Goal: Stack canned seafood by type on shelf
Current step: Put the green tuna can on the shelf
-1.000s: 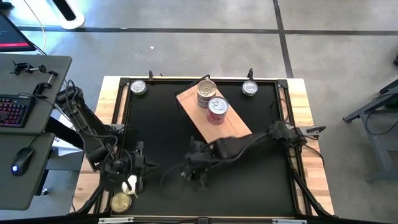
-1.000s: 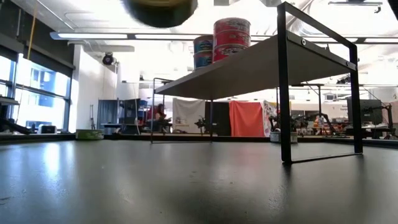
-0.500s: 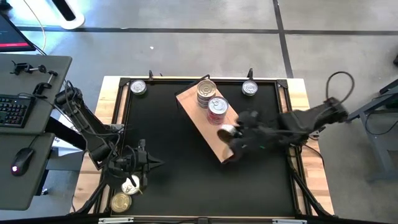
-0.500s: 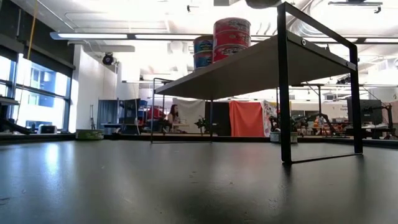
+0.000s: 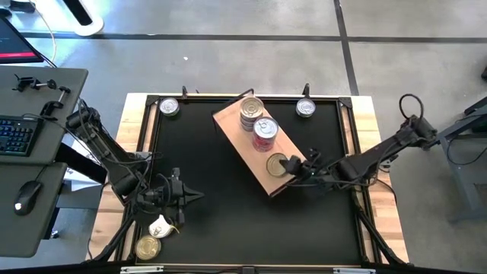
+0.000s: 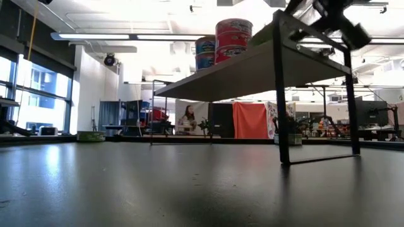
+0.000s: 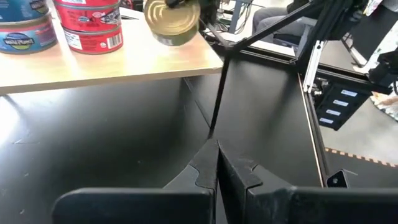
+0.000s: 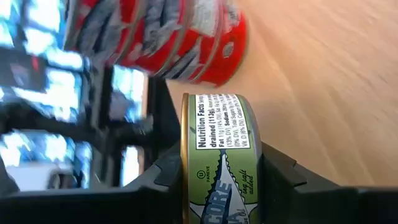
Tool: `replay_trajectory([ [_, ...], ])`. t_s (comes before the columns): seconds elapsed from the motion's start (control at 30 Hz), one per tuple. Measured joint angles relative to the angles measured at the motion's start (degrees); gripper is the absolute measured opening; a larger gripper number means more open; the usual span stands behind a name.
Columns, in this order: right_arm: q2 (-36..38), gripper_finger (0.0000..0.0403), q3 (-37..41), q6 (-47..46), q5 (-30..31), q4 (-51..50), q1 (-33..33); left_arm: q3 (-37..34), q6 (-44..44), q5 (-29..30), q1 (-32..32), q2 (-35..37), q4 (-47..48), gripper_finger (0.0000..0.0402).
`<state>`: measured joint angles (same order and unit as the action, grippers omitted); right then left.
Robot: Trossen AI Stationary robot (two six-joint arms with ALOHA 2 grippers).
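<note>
Gripping a green-label tin (image 8: 219,155), right gripper (image 5: 293,168) hovers at shelf (image 5: 247,156) near end (probably touching); left gripper (image 5: 183,195) clenched, empty.

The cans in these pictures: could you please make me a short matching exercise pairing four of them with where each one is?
Things:
1. green-label can
2. red stack
3. blue stack
4. gold-lid can

Places:
A. on the black table's near-left corner, off the shelf
B. on the shelf, farthest toward the table's back edge
C. held in the right gripper above the shelf's near end
D. on the shelf, middle, between the other stack and the held can

Pairs: 1-C, 2-D, 3-B, 4-A
</note>
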<state>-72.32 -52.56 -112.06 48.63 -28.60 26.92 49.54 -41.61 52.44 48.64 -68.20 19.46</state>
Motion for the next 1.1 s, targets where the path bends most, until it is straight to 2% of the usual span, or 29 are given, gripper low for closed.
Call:
replay_trajectory([
  [0.17, 0.0, 0.0118, 4.7, -3.7, 7.5, 7.8, 0.0, 0.0, -0.1, 0.0, 0.0, 0.0, 0.0, 0.0],
  [0.47, -0.2, 0.0118, 4.3, -1.6, 7.8, 9.5, -2.8, 0.0, -0.1, -0.5, -0.3, 0.0, 0.0, 0.0],
  [0.6, -0.2, 0.0118, 0.4, 4.6, 4.1, 8.8, -4.2, 0.0, -0.1, -1.6, -0.3, 0.0, 0.0, 0.0],
  [0.77, -0.2, 0.0118, -6.5, 12.1, -4.2, -1.6, -7.6, 0.0, 0.2, -1.7, -0.3, 0.0, 0.0, 0.0],
  [0.9, -0.2, 0.0118, -9.3, 13.2, -6.9, -9.4, -10.2, 0.0, 0.2, -1.7, -0.3, 0.0, 0.0, 0.0],
  [1.1, -1.5, 0.0118, -9.4, 13.1, -12.6, -10.7, -12.0, 0.0, -0.1, -2.4, -0.3, 0.0, 0.0, 0.0],
])
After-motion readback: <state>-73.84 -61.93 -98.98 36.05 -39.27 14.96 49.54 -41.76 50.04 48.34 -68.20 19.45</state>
